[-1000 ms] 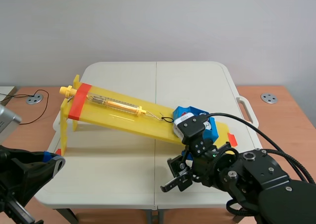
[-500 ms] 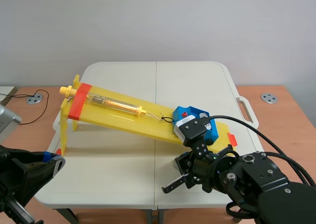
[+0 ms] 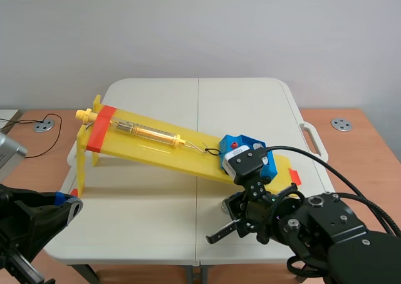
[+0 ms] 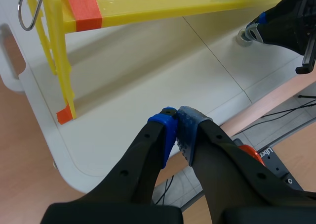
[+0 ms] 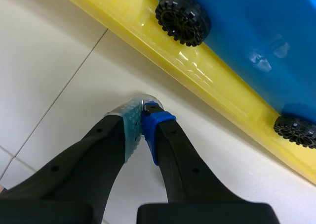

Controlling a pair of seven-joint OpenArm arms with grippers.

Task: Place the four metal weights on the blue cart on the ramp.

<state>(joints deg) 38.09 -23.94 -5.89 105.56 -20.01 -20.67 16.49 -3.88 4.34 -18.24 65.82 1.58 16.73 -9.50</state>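
The blue cart (image 3: pixel 247 153) sits at the low right end of the yellow ramp (image 3: pixel 156 143); its black wheels (image 5: pixel 182 17) show just ahead of my right gripper (image 5: pixel 143 110). That gripper (image 3: pixel 229 206) is down at the table beside the ramp's edge. Its pads are pressed together just short of a metal weight (image 5: pixel 146 104). The weight's round body (image 4: pixel 243 36) rests on the table just beyond the fingertips. My left gripper (image 4: pixel 177 116) is shut on nothing above the table's front left corner. Another weight is visible in the blue cart.
An orange spring scale (image 3: pixel 147 132) lies along the ramp, hooked by a wire to the cart. The ramp's tall legs (image 4: pixel 61 70) stand at the left on the white folding table (image 3: pixel 150 202). Cables run over the brown desk.
My right gripper has stayed down at the table's surface beside the ramp and closed there. The left arm has not moved.
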